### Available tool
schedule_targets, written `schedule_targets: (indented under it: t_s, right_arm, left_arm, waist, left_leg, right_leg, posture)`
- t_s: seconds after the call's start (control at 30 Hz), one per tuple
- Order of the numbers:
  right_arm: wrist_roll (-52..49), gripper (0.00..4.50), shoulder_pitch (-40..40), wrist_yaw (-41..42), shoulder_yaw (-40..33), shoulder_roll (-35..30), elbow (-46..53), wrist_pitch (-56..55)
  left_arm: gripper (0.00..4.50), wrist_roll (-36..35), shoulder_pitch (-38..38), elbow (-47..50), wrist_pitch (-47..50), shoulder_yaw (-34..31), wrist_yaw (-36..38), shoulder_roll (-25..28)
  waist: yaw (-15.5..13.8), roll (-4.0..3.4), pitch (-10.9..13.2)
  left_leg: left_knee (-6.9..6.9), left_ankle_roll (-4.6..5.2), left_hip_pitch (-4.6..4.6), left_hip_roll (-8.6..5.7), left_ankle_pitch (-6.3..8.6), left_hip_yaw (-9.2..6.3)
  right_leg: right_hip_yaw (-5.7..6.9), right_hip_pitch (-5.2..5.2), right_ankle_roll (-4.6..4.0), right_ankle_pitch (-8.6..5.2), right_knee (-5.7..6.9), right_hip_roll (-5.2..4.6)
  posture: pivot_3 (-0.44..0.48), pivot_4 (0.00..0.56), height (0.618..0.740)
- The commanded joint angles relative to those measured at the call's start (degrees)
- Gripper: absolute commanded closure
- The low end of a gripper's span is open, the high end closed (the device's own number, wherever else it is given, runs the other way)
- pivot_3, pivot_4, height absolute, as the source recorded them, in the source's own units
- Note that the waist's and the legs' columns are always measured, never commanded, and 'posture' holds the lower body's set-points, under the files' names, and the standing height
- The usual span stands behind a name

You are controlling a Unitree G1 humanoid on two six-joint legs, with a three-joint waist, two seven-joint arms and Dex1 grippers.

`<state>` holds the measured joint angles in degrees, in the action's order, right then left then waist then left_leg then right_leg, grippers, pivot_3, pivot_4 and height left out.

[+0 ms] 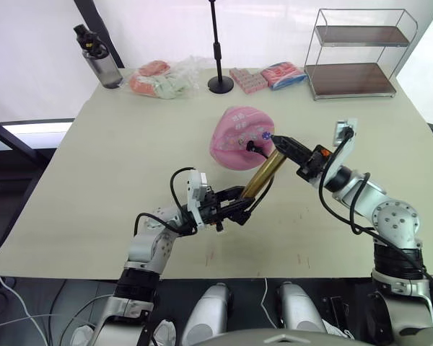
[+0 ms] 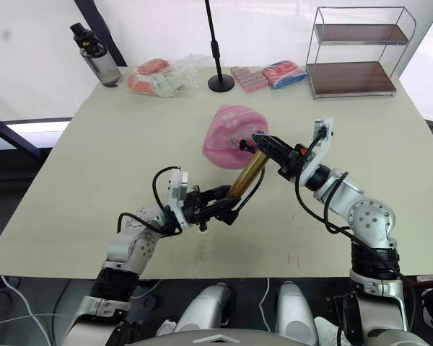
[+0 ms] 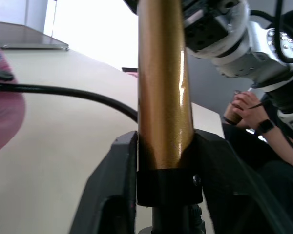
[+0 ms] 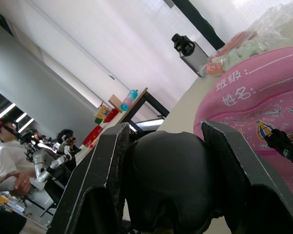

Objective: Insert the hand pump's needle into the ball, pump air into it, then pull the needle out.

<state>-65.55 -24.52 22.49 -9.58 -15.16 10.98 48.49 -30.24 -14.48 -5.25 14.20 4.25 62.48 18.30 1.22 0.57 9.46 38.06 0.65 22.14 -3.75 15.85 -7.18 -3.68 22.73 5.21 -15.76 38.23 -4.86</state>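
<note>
Far back left on the pale beige tabletop (image 1: 115,158): a dark grey water bottle with a black cap (image 1: 97,59), then a clear plastic bag of orange and pale green stuff (image 1: 159,79), a black round-based stand pole (image 1: 218,50), a couple of pink and red wrapped packets (image 1: 267,76), and over at the back right a wire-framed two-tier shelf with brown boards (image 1: 357,54).

Nearer, on the left: left gripper (image 1: 234,205) clamped around the lower end of the small hand pump with the gold metallic barrel and black end caps (image 1: 263,175), black fingers (image 3: 112,195) pressed to either side just above the bottom cap. Barrel tilted, rising up and to the right toward the middle of the table.

Middle: soft, part-deflated pink ball with little colourful printed pictures and pale lettering (image 1: 234,137), resting on the table just behind the pump's top end. Thin black hose (image 1: 258,150) curling from the pump onto the ball's near face; can't make out the needle itself.

Right: right gripper (image 1: 278,142) clenched on the pump's black rounded handle (image 4: 168,180) at the top of the barrel, right beside the ball.
</note>
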Motion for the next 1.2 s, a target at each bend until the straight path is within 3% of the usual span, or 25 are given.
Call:
schedule_targets:
  t_s: [0.03,0.13,0.6,0.77,1.2]
  right_arm:
    - [1.07,2.68,-1.4,1.98,0.79,-0.4,3.17,-1.33]
    - [3.1,2.68,-1.62,3.2,1.74,-0.52,3.97,-2.24]
    - [18.6,2.68,-6.91,20.31,11.19,-10.54,10.28,-10.36]
    - [20.42,2.68,-8.81,24.93,13.63,-12.78,11.74,-10.56]
    - [24.68,2.68,-11.14,31.16,16.14,-13.34,10.47,-12.3]
  left_arm:
    - [1.18,-0.38,-0.77,0.25,0.44,-1.46,-0.47,0.3]
    - [0.06,-0.23,-0.88,0.3,0.6,-1.25,0.17,0.81]
    - [0.06,5.81,-5.55,-2.17,-1.36,3.61,11.8,10.8]
    - [0.06,8.29,-9.6,-5.52,-1.86,5.23,13.22,10.86]
    - [0.06,13.0,-16.1,-13.15,-5.56,10.81,20.96,9.13]
  waist:
    - [0.01,0.0,0.0]
    - [0.01,0.0,0.0]
    - [0.56,-0.02,0.02]
    - [0.81,-0.02,0.02]
    - [0.97,-0.02,0.02]
  left_leg:
    - [0.0,0.0,0.0,0.0,0.0,0.0]
    - [0.0,0.0,0.0,0.0,0.0,0.0]
    - [-0.01,-0.05,0.09,-0.01,-0.02,-0.16]
    - [0.17,-0.24,0.68,-0.03,-0.14,-0.4]
    - [0.2,-0.25,0.75,-0.04,-0.15,-0.42]
  right_leg:
    - [0.0,0.0,0.0,0.0,0.0,0.0]
    - [0.01,0.0,0.0,0.0,0.0,0.0]
    - [0.19,0.0,0.0,0.0,-0.11,-0.01]
    - [0.48,0.44,-0.04,0.02,-0.12,-0.03]
    - [0.57,0.43,-0.04,0.03,-0.1,-0.06]
  posture:
    - [0.0,0.15,0.74]
    - [0.0,0.15,0.74]
    - [0.0,0.15,0.74]
    - [0.0,0.15,0.74]
    - [0.0,0.15,0.74]
